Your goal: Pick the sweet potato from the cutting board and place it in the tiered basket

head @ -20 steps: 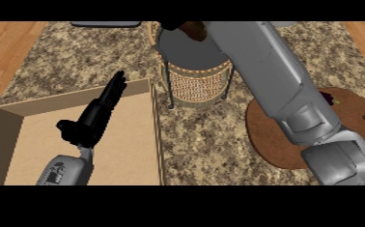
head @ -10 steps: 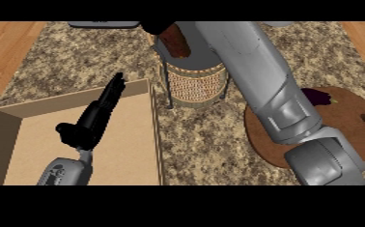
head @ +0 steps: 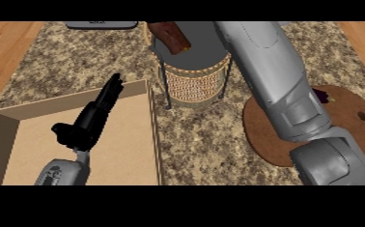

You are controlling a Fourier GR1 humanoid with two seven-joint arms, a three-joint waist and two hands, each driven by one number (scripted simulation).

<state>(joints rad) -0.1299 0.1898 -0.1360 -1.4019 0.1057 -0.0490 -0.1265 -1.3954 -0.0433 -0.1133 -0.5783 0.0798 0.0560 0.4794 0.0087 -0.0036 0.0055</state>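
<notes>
Left hand [head: 91, 120] sits low at the view's left, fingers straight and pointing up-right, nothing in them; it hovers over an open tan box [head: 128, 139] with raised walls. Grey forearm runs off the lower edge below it.

Right forearm [head: 274, 86] crosses the right half of the view, rising from the lower right toward the top centre. Right hand itself is out of sight beyond the top edge, so its fingers cannot be judged.

Round brown cutting board [head: 260, 129] lies under that forearm on the right, partly hidden by it. Small dark purple object [head: 325, 96] at the board's far right edge, too little showing to identify.

Speckled stone counter [head: 206, 144] surrounds everything, with wood strips along both far sides.

Tiered basket [head: 194, 78] stands at centre: woven wicker wall, thin dark legs, dark grey top tray. Sweet potato [head: 170, 36], reddish brown and tilted, shows over the tray's far left rim, just beside the forearm's upper end; whether it rests in the tray or is held cannot be told.

Dark grey object [head: 101, 25] at the top left, cut by the edge.
</notes>
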